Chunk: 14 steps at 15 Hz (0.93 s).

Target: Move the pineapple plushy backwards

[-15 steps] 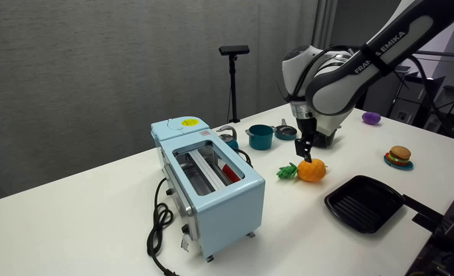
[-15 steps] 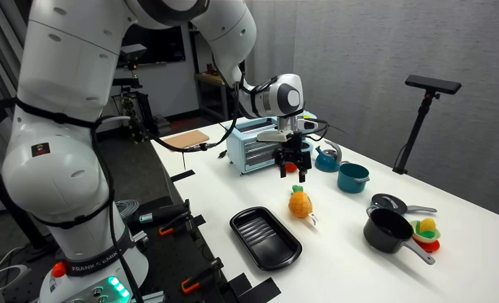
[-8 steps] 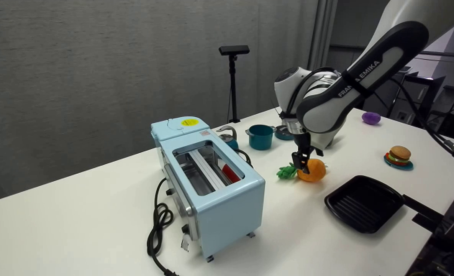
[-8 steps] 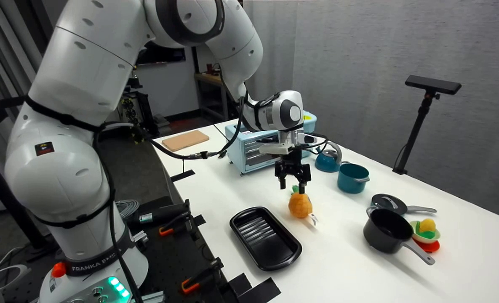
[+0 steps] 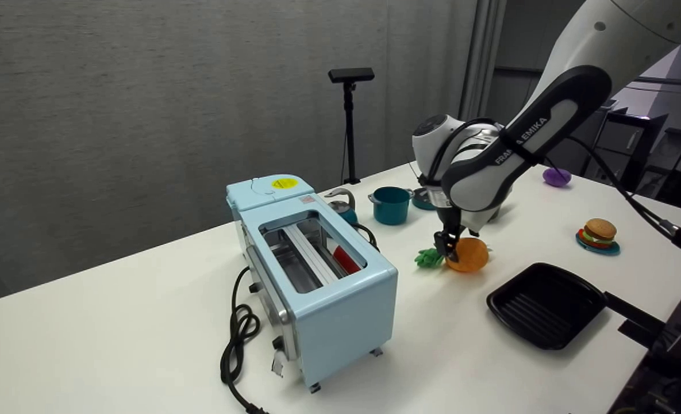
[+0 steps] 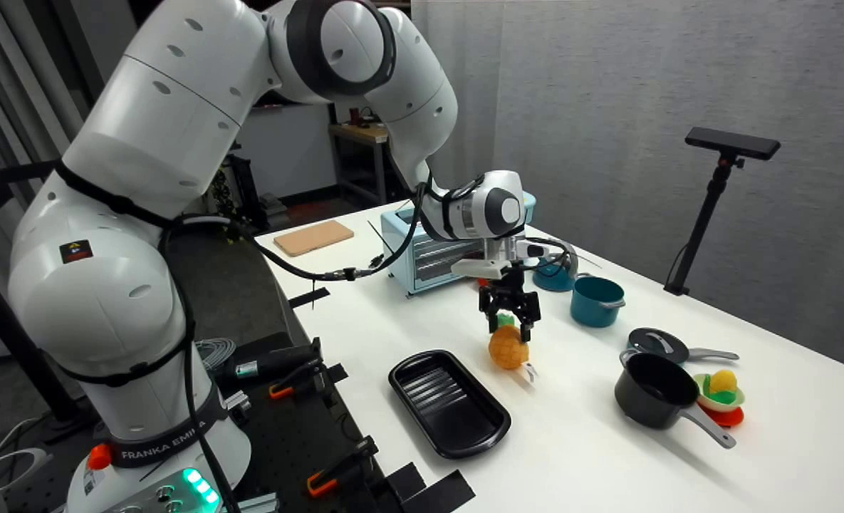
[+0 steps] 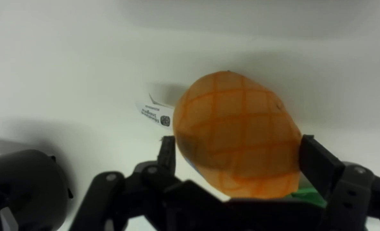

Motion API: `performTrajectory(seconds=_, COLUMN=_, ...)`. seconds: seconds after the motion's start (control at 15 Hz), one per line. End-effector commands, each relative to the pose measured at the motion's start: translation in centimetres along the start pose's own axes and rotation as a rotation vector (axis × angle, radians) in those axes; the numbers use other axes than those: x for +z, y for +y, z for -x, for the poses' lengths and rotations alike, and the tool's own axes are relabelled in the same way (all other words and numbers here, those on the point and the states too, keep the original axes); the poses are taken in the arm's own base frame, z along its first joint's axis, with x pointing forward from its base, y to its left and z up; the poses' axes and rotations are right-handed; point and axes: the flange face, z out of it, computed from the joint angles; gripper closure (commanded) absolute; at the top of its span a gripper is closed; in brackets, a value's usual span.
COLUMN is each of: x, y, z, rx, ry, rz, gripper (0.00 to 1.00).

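Note:
The pineapple plushy lies on its side on the white table, with an orange-yellow body and a green leafy tuft. It also shows in an exterior view, where the tuft points toward the toaster oven. My gripper is low over its tuft end with the jaws wide apart. In the wrist view the plushy's body fills the space between the fingertips. The right finger seems to touch it; the left finger is right beside it. The plushy's tuft is mostly hidden behind the gripper there.
A light blue toaster oven stands beyond the tuft. A black grill pan lies beside the plushy. A teal pot, a teal kettle and a black saucepan stand along the far side. A toy burger lies farther off.
My gripper has come down from above the plushy and shifted slightly, so its fingers now stand at either side of the plushy's body. The plushy has not visibly moved.

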Motion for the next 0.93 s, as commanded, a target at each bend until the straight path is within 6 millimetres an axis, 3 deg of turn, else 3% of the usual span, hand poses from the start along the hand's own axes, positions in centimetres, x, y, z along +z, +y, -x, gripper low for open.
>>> performTrajectory(seconds=0.0, x=1.0, y=0.8, z=-1.2, rx=0.017, ry=0.029, rz=0.008, gripper=0.0)
performTrajectory(seconds=0.07, x=1.2, y=1.0, z=-1.2, rx=0.017, ry=0.028, rz=0.003, gripper=0.0)
performTrajectory(seconds=0.13, x=1.2, y=1.1, z=-1.2, rx=0.009, ry=0.028, rz=-0.003, gripper=0.25)
performTrajectory(seconds=0.2, x=1.1, y=1.2, z=-1.2, rx=0.006, ry=0.031, rz=-0.004, gripper=0.26)
performTrajectory(seconds=0.73, x=-0.9, y=2.6, z=-1.0, rx=0.018, ry=0.063, rz=-0.022, gripper=0.86)
performTrajectory(seconds=0.87, x=-2.3, y=2.7, z=-0.8, rx=0.041, ry=0.08, rz=-0.03, gripper=0.91)
